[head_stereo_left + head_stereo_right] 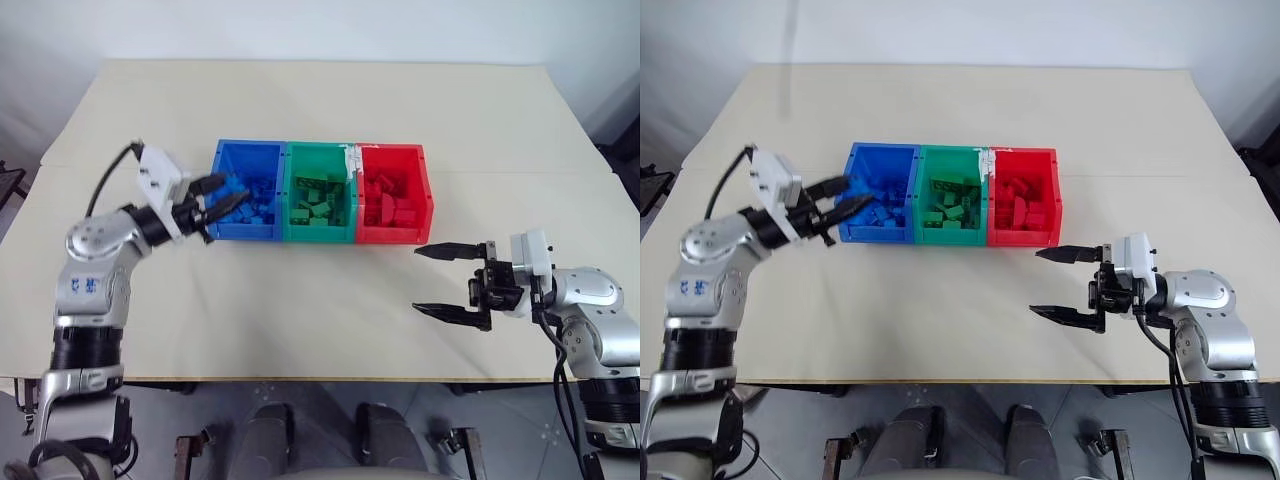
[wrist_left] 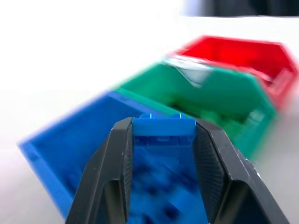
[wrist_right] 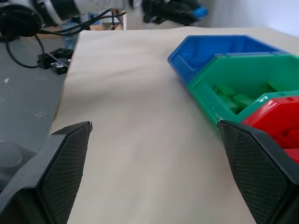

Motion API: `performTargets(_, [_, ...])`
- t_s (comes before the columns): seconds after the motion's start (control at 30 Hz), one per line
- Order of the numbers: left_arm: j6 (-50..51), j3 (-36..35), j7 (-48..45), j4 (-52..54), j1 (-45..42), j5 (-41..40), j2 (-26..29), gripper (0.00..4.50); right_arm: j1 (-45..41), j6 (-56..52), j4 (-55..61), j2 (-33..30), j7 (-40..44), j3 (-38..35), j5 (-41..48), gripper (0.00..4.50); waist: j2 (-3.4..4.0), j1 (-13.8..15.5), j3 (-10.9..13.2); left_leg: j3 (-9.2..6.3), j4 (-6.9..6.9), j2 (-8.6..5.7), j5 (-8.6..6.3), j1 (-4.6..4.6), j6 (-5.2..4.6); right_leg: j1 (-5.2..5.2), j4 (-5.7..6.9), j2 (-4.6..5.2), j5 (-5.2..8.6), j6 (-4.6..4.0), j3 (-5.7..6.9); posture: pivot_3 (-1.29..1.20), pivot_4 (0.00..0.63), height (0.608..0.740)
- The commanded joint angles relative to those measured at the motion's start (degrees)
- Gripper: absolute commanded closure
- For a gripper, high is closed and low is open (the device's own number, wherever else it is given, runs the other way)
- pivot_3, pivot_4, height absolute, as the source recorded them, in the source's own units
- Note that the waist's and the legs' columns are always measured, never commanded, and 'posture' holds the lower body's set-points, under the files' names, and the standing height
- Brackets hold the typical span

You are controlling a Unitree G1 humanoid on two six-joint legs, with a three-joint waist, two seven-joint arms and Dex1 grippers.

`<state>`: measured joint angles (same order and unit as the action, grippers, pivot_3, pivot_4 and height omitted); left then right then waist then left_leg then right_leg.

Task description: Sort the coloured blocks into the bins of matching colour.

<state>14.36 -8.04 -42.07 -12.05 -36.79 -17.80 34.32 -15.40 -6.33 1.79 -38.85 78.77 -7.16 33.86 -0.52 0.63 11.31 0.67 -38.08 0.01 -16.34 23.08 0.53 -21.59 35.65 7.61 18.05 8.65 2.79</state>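
Three joined bins stand mid-table: a blue bin [image 1: 247, 147], a green bin [image 1: 318, 148] and a red bin [image 1: 392, 150]. Each holds several blocks of its own colour. My left gripper [image 1: 220, 196] hovers at the blue bin's left edge, shut on a small blue block [image 2: 163, 132] that sits between its fingertips, above the bin's opening. My right gripper [image 1: 417, 279] stands open and empty over bare table to the right of the red bin and nearer to me, pointing left. The right wrist view also shows the left gripper [image 3: 174, 11] with the blue block [image 3: 200, 11].
The beige table [image 1: 330, 300] stretches wide around the bins, with free room in front of them and behind. Its front edge [image 1: 300, 380] runs just below both arms. Cables and grey floor [image 3: 28, 88] lie beyond the table's front edge.
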Motion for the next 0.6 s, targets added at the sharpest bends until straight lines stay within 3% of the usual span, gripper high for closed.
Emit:
performTargets(0.03, [-1.0,1.5,1.4,-5.8,-2.9,2.9,-0.7,2.01,-0.4,-0.4,1.6,0.8,-1.2,-0.6,1.1,0.0,0.0,-0.2,0.0,0.02,0.01,0.01,0.01,0.01,0.01,-0.01,-0.01,-0.02,0.0,0.0,0.0,0.0,0.15,0.74])
performTargets(0.27, [-5.3,0.0,-3.3,-3.2,2.5,2.6,2.7,0.02,0.8,-0.3,1.8,1.1,-1.5,-0.8,1.2,0.0,-0.02,-0.8,0.0,0.05,0.04,0.03,0.01,0.06,0.0,-0.04,-0.11,-0.02,0.0,0.0,0.0,0.0,0.15,0.74])
performTargets(0.43, [-7.6,-6.7,-13.4,5.3,12.8,-4.6,8.3,0.02,0.5,-0.1,0.5,0.7,-0.6,-0.8,1.1,0.0,-0.02,-0.8,0.0,0.07,0.07,0.11,0.0,0.05,0.02,-0.05,-0.12,-0.02,0.0,-0.01,0.0,0.0,0.15,0.74])
performTargets(0.6, [-12.1,-12.1,-17.0,6.4,24.9,-2.5,15.2,0.02,-1.1,1.2,-2.2,0.7,1.0,-1.8,1.2,0.0,-0.01,-0.7,0.0,0.06,0.08,0.13,-0.02,0.0,0.01,-0.02,-0.15,0.02,0.01,-0.02,-0.01,0.0,0.15,0.74])
